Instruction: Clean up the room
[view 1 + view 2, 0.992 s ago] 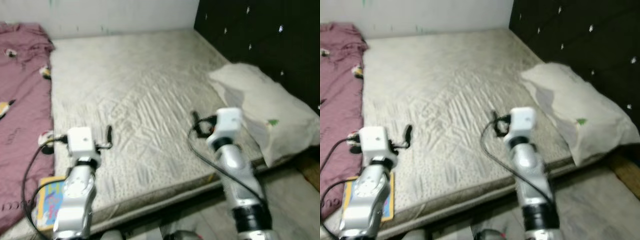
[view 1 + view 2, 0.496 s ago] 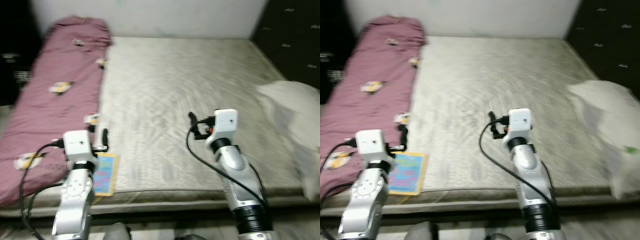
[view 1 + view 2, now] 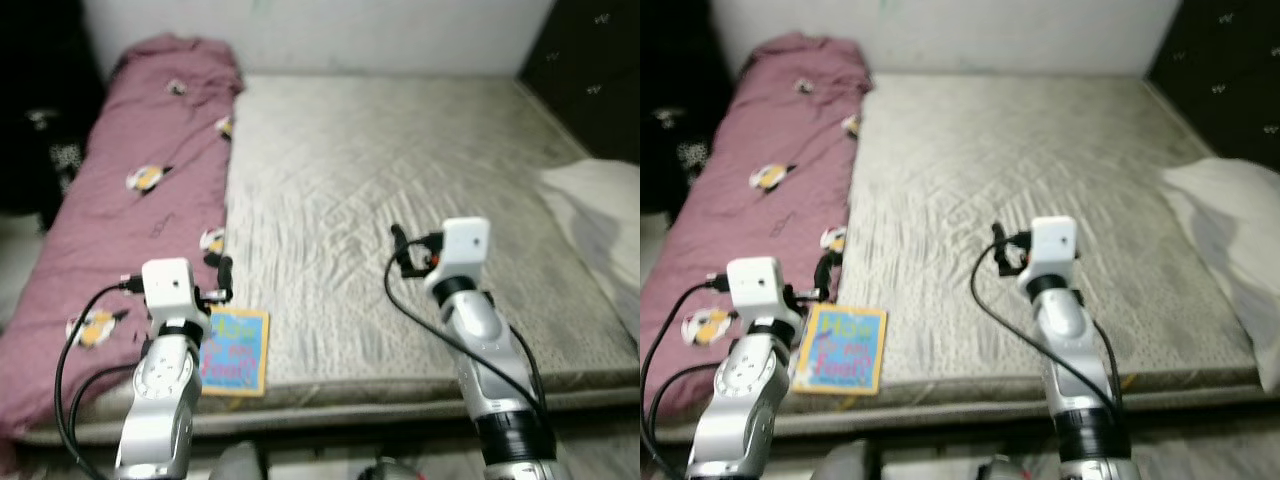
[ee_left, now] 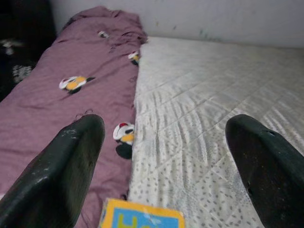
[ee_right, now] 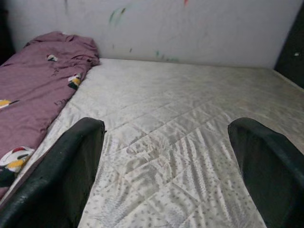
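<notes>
Two grippers hover with fingers spread wide, holding nothing. Just beside the left gripper (image 3: 222, 281), a yellow children's book (image 3: 840, 348) lies flat at the mattress (image 3: 400, 170) front edge, long axis running away from the robot. Bare quilted mattress stretches beyond the right gripper (image 3: 400, 250); a maroon blanket (image 3: 140, 190) lies beyond the left.

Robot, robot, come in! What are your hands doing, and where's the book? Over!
Left gripper open, over book at mattress edge. Right gripper open, empty, above mattress. Purple blanket beside book.
</notes>
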### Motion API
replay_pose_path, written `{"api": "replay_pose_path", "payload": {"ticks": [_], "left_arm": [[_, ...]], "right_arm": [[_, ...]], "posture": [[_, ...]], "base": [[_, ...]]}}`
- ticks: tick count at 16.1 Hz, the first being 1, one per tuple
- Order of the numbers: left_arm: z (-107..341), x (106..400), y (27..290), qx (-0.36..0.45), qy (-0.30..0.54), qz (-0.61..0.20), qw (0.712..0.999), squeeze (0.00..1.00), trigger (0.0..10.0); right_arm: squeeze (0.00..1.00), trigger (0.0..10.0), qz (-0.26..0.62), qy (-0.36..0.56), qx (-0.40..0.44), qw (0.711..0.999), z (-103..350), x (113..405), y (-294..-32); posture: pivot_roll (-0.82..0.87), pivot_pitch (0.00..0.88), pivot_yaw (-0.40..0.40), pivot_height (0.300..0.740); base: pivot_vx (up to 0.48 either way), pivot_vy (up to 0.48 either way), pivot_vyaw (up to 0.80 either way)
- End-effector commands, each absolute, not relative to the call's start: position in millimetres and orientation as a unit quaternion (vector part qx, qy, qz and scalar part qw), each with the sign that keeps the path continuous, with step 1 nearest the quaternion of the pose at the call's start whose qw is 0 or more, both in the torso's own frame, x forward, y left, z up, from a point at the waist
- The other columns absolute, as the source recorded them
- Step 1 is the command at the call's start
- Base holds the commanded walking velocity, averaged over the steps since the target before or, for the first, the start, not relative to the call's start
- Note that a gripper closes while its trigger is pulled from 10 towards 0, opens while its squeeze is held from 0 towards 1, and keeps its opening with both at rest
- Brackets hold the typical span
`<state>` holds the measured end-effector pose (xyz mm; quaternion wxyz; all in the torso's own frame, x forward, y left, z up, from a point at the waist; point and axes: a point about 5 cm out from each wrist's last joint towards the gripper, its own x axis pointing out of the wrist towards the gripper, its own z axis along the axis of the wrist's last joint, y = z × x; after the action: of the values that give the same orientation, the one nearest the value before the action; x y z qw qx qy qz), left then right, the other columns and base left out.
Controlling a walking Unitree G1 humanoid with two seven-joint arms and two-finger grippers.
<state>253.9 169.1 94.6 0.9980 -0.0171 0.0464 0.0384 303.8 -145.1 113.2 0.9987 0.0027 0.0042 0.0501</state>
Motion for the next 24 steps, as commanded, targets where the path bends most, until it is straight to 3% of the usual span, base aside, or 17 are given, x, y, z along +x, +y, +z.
{"api": "replay_pose_path", "payload": {"ticks": [1, 13, 24], "left_arm": [[98.4, 254.5, 174.7, -0.013, 0.038, 0.041, 0.998, 0.0, 10.0], [106.5, 256.4, 175.7, -0.04, 0.009, 0.048, 0.998, 0.0, 10.0], [108.8, 264.9, 180.1, -0.029, -0.002, 0.054, 0.998, 0.0, 10.0]], "right_arm": [[0.0, 10.0, 0.061, 0.0, 0.006, 0.998, 116.0, 305.1, -138.1], [0.0, 10.0, 0.061, 0.002, 0.006, 0.998, 116.1, 308.1, -137.6], [0.0, 10.0, 0.053, -0.018, 0.019, 0.998, 121.9, 316.6, -134.4]], "posture": [[0.03, 0.05, -0.046, 0.74], [0.03, 0.057, -0.049, 0.74], [0.03, 0.001, -0.04, 0.74]], "base": [[0.0, 0.476, -0.8], [0.0, 0.463, -0.1], [0.0, 0.0, 0.0]]}}
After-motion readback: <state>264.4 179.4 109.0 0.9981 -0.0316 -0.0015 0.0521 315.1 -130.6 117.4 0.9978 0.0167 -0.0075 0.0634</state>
